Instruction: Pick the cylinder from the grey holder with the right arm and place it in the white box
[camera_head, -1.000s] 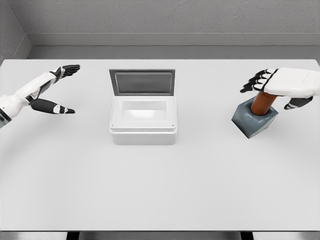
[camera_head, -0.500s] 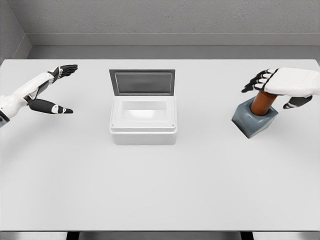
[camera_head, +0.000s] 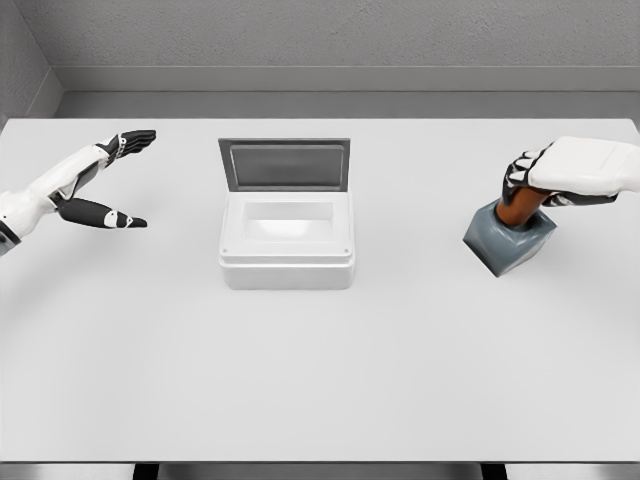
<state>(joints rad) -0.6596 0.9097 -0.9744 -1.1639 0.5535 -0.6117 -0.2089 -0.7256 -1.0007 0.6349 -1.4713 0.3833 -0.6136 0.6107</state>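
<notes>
You see the right hand (camera_head: 560, 178) at the right side of the table (camera_head: 320, 380), and its fingers (camera_head: 518, 178) are curled around the top part of the brown cylinder (camera_head: 518, 210). The grasp looks closed on it. The cylinder stands a little tilted in the grey holder (camera_head: 510, 240), so only the lower part of its body shows between the hand and the holder. The holder sits on the table, turned at an angle, well apart from the white box (camera_head: 287, 245).

The white box is near the middle of the table. Its lid (camera_head: 285, 164) stands open at the far side, and you can look into the pale inside.

The left hand (camera_head: 105, 180) is at the left edge, above the table, with its fingers stretched out and the thumb spread apart; it holds nothing.
</notes>
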